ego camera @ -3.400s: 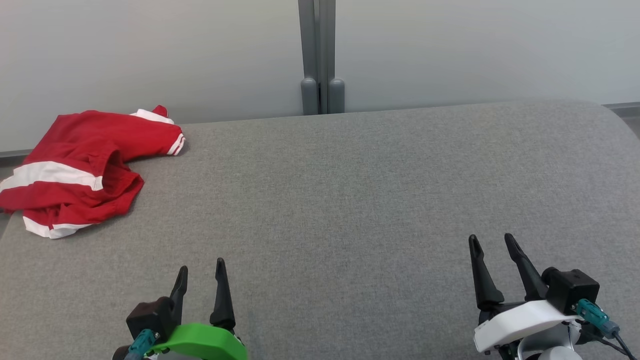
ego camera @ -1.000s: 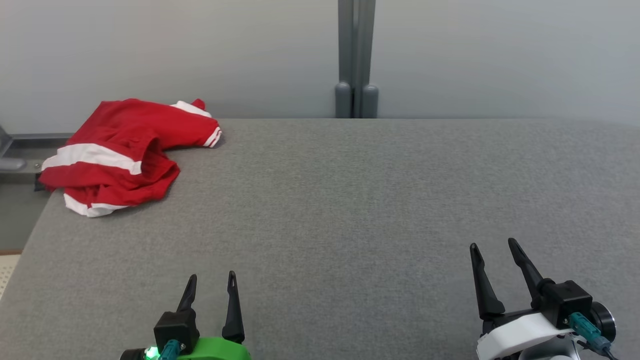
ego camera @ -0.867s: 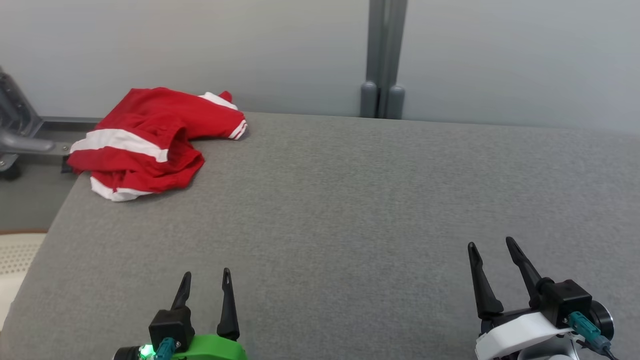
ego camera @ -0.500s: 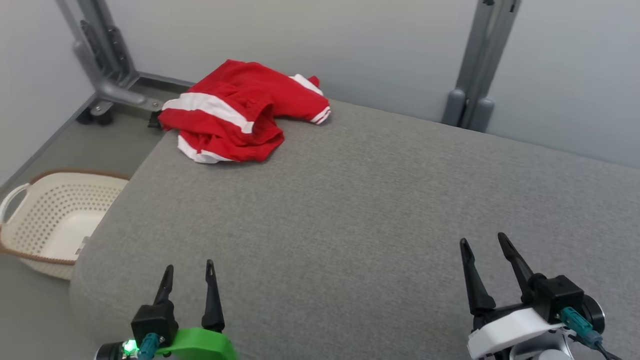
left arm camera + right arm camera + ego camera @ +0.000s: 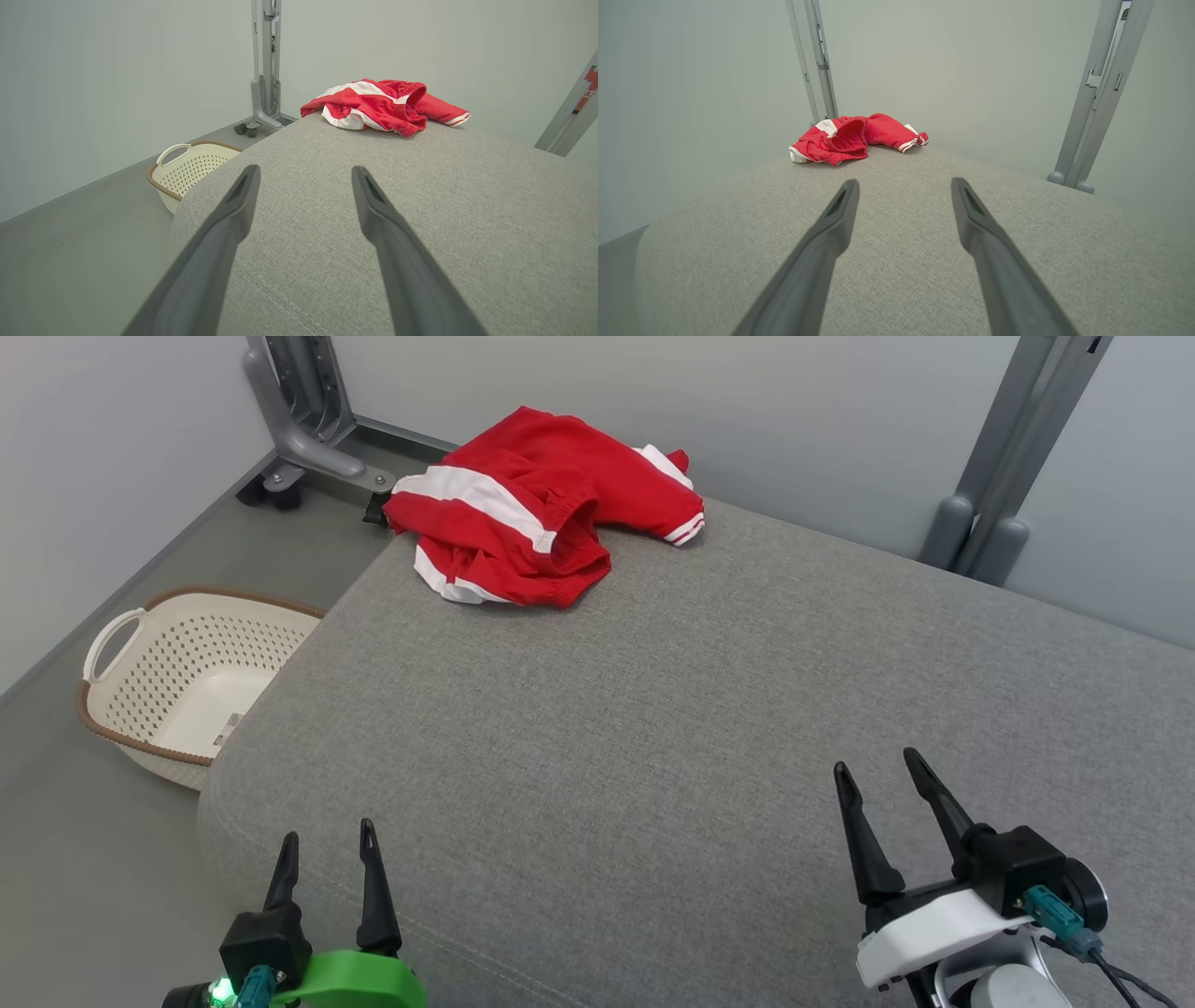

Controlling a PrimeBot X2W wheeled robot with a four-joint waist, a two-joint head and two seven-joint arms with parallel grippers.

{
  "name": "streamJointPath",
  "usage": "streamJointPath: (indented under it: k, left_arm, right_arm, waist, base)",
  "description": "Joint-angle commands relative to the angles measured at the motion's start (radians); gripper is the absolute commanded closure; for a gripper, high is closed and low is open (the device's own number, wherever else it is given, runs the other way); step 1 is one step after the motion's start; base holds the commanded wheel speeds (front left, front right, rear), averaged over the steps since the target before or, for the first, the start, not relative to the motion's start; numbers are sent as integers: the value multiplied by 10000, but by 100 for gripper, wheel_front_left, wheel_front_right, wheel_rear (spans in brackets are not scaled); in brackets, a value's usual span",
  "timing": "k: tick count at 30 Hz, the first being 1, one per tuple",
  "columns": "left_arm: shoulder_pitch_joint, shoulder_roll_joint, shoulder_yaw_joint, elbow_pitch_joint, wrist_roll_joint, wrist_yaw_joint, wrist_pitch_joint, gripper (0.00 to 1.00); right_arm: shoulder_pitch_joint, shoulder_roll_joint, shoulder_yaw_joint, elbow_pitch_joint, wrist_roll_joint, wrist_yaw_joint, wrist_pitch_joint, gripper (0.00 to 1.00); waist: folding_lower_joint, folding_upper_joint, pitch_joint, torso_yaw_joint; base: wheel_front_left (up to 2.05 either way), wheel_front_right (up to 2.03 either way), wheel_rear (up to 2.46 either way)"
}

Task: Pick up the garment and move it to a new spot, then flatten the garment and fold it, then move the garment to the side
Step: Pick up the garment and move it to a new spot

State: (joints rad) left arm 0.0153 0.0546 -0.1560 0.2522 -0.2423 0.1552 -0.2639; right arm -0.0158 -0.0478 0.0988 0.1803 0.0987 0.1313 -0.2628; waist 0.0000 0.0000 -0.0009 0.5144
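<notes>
Left gripper point(image 5: 327, 829) and right gripper point(image 5: 876, 759), fingers apart, empty; garment point(image 5: 523, 504) across the cushion point(image 5: 653, 709), basket point(image 5: 168, 663) on floor.

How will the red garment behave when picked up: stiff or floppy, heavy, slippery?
Probably floppy: the red garment lies crumpled in soft folds, so it should drape and hang from a pinch. Likely light, since it leaves no visible dent in the grey cushion. Pushing would likely bunch it rather than slide it, given the textured fabric beneath.
</notes>
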Motion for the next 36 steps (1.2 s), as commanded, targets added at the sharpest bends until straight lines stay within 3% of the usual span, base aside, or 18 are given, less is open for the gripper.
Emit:
streamJointPath:
  k: [1,7,12,20,26,30,36]
  left_arm:
    - [106,3,55,-17,60,2,-11,0]
    - [-228,100,279,71,-37,-148,-11,0]
    - [-1230,527,713,-386,-226,-307,26,0]
    - [-4902,2154,988,-611,147,-926,918,0]
    - [-7787,3045,737,1079,359,-1628,1826,0]
    - [-9135,3014,630,2794,57,-2065,2382,0]
    - [-10205,2897,668,4806,-369,-2327,2605,0]
  right_arm:
    - [3,-46,-89,-6,-62,-10,-32,0]
    - [409,-44,-560,-185,-85,-10,-32,0]
    - [238,-53,-736,-443,-367,-10,-32,0]
    - [-556,-47,-787,-754,-1155,-10,-32,0]
    - [-1250,-46,-642,-888,-1727,-11,-32,0]
    - [-1491,-46,-704,-1058,-1978,-11,-32,0]
    - [-1590,-41,-946,-1360,-2120,-11,-32,0]
  waist:
    - [0,0,-17,-12]
    - [0,0,-53,-14]
    - [0,0,552,-500]
    - [0,0,2118,-1462]
    - [0,0,3144,-2451]
    - [0,0,3630,-3049]
    - [0,0,4303,-3798]
  base:
    - [0,0,0]
    - [0,0,0]
    - [0,0,0]
    - [0,0,0]
    - [0,0,0]
    - [0,0,0]
    - [0,0,0]
